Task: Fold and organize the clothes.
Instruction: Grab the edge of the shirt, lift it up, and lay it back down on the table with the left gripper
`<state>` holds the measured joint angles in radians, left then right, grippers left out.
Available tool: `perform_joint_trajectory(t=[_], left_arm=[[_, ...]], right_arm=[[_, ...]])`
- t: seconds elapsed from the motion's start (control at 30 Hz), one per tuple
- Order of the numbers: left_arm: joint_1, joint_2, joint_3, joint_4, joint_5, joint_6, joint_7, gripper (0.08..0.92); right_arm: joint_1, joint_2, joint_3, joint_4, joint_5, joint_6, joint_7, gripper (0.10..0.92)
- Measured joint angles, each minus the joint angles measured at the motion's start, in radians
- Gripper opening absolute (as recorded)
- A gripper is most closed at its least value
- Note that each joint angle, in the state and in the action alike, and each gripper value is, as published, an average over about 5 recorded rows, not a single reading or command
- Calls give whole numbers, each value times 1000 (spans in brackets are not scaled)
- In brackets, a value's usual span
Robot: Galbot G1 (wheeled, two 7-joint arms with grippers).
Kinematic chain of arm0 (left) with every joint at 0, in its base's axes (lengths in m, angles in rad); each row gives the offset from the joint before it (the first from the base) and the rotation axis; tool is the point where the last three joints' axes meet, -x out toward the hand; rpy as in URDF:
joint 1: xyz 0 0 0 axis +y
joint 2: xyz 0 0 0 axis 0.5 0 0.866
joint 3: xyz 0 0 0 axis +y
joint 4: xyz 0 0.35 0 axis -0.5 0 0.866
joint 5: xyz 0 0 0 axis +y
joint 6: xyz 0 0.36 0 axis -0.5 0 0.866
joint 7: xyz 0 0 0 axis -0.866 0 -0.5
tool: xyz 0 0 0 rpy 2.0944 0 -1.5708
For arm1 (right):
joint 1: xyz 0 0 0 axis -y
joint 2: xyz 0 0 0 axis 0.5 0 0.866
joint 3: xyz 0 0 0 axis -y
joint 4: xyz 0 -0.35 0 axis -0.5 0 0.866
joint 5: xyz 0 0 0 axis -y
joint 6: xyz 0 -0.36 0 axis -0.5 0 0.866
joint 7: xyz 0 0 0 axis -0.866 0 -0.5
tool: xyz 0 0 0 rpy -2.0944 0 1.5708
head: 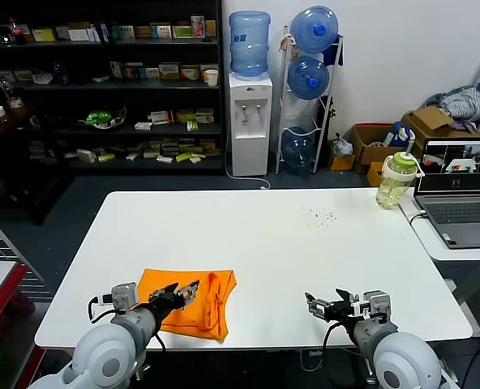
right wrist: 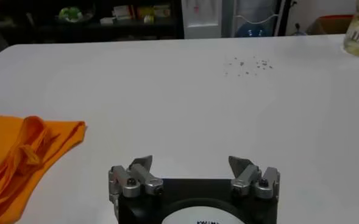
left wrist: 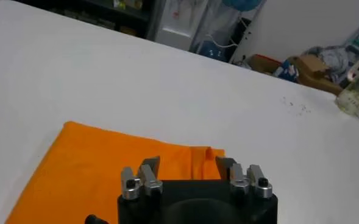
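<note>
The clothes are one bright orange T-shirt (head: 216, 306), lying folded into a small rectangle near the front left of the white table (head: 272, 243). Its bunched edge with folds faces the table's middle. My left gripper (head: 185, 290) hovers over the shirt's near part, open, with nothing between its fingers. In the left wrist view the T-shirt (left wrist: 100, 164) spreads out past the left gripper (left wrist: 188, 163). My right gripper (head: 325, 298) rests open over bare table at the front right, apart from the shirt. The right wrist view shows the T-shirt (right wrist: 21, 152) off to one side of the right gripper (right wrist: 191, 161).
A green-tinted drink bottle (head: 396, 178) stands at the table's far right corner, beside a laptop (head: 460, 194) on a side table. Small dark specks (head: 321, 215) lie on the table's far middle. A water dispenser (head: 250, 121) and shelves stand behind.
</note>
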<state>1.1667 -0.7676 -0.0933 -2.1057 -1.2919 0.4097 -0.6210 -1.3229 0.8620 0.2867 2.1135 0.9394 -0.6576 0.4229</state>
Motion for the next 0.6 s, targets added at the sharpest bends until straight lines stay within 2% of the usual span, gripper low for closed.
perform_joint_trajectory(t=[0.1, 0.17, 0.4, 0.6], left_arm=[[22, 36, -28, 13, 0, 4, 21, 774], [34, 65, -48, 32, -1, 6, 47, 806], [43, 173, -84, 134, -1, 18, 206, 822], [16, 220, -90, 235, 15, 41, 358, 823]], right_arm=[[-4, 1, 2, 1, -1, 2, -4, 823], [-8, 3, 5, 2, -2, 3, -7, 823], [-23, 9, 20, 6, -5, 6, -16, 823], [-34, 8, 32, 7, -5, 7, -19, 823]])
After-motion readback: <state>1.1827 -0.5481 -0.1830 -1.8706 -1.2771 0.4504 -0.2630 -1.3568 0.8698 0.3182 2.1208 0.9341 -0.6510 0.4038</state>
